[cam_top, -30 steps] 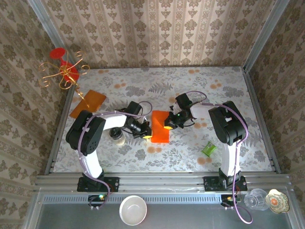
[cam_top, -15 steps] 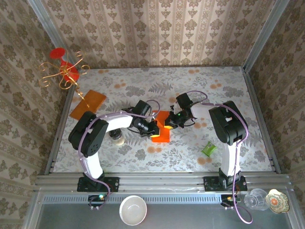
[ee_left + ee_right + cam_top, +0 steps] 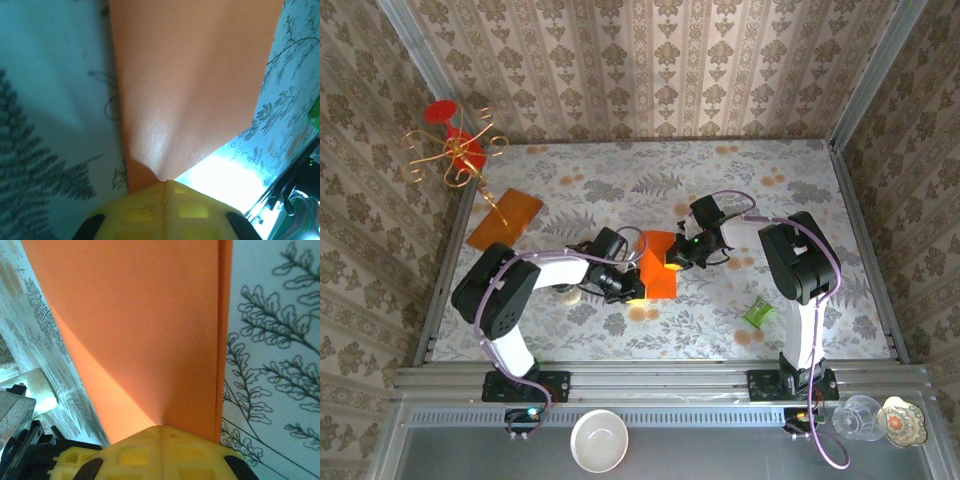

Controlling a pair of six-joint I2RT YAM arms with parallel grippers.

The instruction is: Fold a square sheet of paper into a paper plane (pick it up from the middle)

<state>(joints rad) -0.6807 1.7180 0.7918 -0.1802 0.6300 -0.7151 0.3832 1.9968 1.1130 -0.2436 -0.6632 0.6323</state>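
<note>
The thin, bright red-orange square sheet of paper [image 3: 658, 262] sits near the middle of the floral-patterned counter [image 3: 800, 180], between the two arms. From above it reads as a narrow rectangle rather than a square (a doubled edge along one side in the right wrist view suggests it is folded over on itself). Whether it lies flat or is raised a little off the surface I cannot tell.

The left gripper [image 3: 633, 291] has its yellow jaws pressed together on the sheet's near left part. In the left wrist view the square sheet of paper [image 3: 190, 90] swells into a soft ridge running into the left gripper [image 3: 165, 184]. The right gripper [image 3: 673, 262] is likewise clamped on the opposite edge, the paper [image 3: 145, 325] entering the closed tips of the right gripper [image 3: 161, 429].

I judge the sheet nearly weightless and limp: it will sag across any unsupported span, take a permanent crease wherever it is bent, and may tear at a pinch if the arms pull apart. A shallow pinch at the middle of an edge, with a little slack between the two holds, looks safest. The duller amber-orange flat sheet [image 3: 504, 217] lies well apart at the far left and is not the one to fold.
</note>
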